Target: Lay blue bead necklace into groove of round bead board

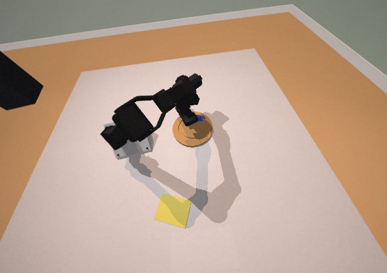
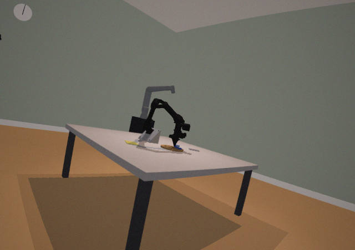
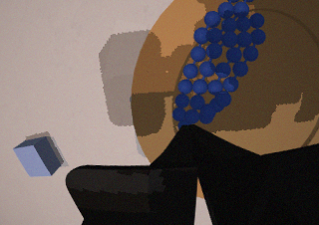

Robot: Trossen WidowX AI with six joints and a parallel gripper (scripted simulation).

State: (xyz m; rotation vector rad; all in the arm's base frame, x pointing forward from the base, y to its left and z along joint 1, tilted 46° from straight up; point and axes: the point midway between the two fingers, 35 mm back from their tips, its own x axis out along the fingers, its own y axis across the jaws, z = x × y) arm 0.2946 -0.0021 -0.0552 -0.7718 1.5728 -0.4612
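The round orange bead board (image 1: 178,136) (image 2: 166,146) (image 3: 176,18) lies flat with a thin circular groove. The blue bead necklace (image 1: 201,118) (image 2: 178,147) (image 3: 214,51) lies bunched in a long heap of several rows on the board. It crosses the groove on one side and leaves most of the ring bare. My gripper (image 1: 189,123) (image 2: 175,144) (image 3: 187,131) points down over the board with its fingertips together, right at the near end of the heap. No bead shows between the fingers. The fingers hide the board beneath them and perhaps some beads.
A small light-blue block (image 3: 32,160) lies on the table beside the board in the wrist view. A yellow square (image 1: 172,210) (image 2: 131,142) lies flat on the table (image 1: 265,185) (image 2: 172,166). The grey arm base (image 1: 133,149) (image 2: 155,136) stands near the board.
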